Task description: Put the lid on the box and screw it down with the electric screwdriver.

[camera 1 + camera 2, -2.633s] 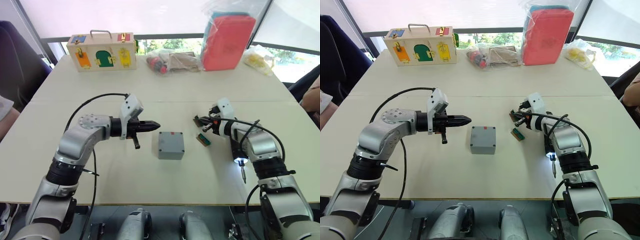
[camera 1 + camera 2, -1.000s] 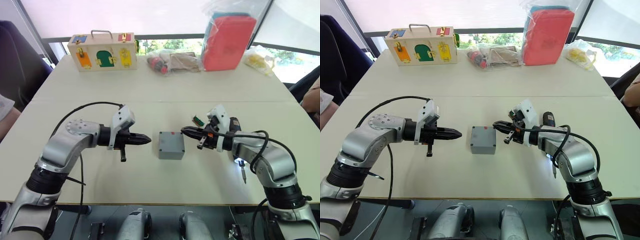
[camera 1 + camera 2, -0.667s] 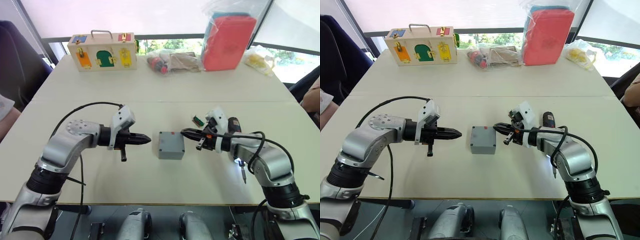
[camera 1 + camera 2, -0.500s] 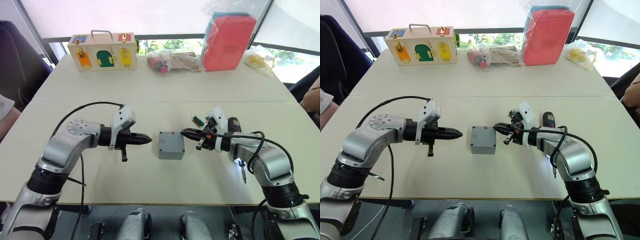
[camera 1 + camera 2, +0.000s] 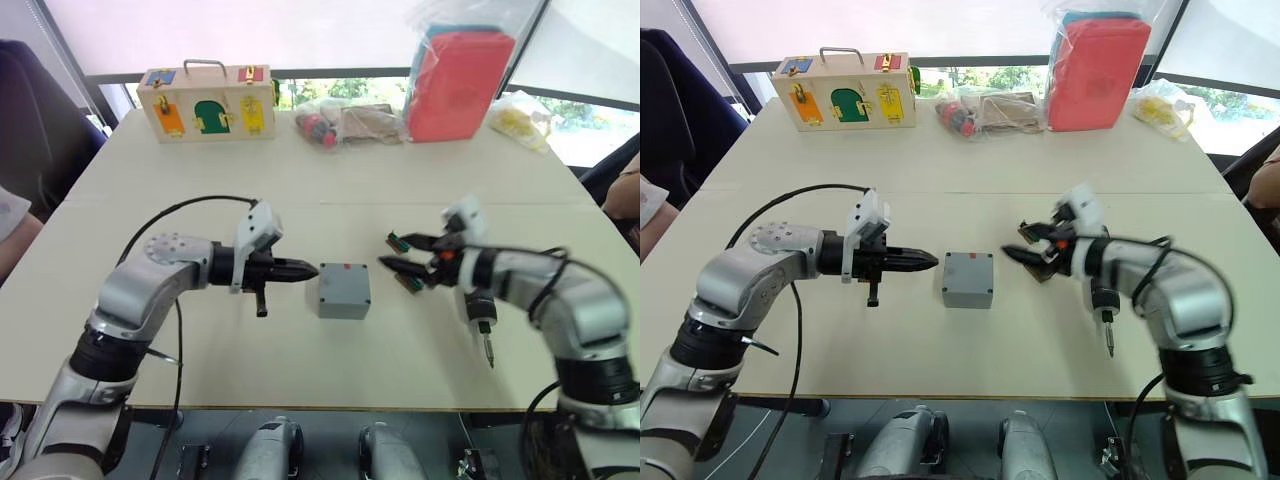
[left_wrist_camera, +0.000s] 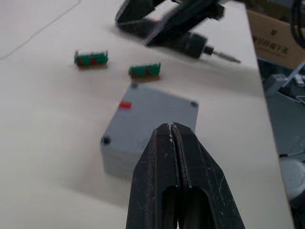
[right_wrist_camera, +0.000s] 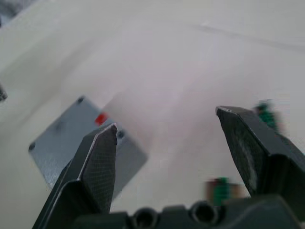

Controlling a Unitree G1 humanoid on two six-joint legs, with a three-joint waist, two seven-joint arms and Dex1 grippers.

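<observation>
The grey box (image 5: 343, 309) stands mid-table with the lid (image 5: 345, 282) lying flat on top; a small red mark and corner holes show on the lid (image 6: 155, 113). My left gripper (image 5: 312, 269) is shut and empty, its tip just short of the box's left side. Right of the box, my right gripper (image 5: 388, 252) hangs open with nothing between its fingers, a short gap from the box. The black electric screwdriver (image 5: 480, 318) lies on the table under my right forearm, bit towards the front edge.
Two small green-and-red parts (image 6: 91, 58) (image 6: 144, 70) lie just right of the box, near my right gripper. Along the far edge stand a wooden case with coloured latches (image 5: 205, 103), plastic bags (image 5: 340, 122) and a red pouch (image 5: 458, 70).
My right gripper has opened and drawn back a little to the right of the box. My left gripper has edged closer to the box's left side, still shut.
</observation>
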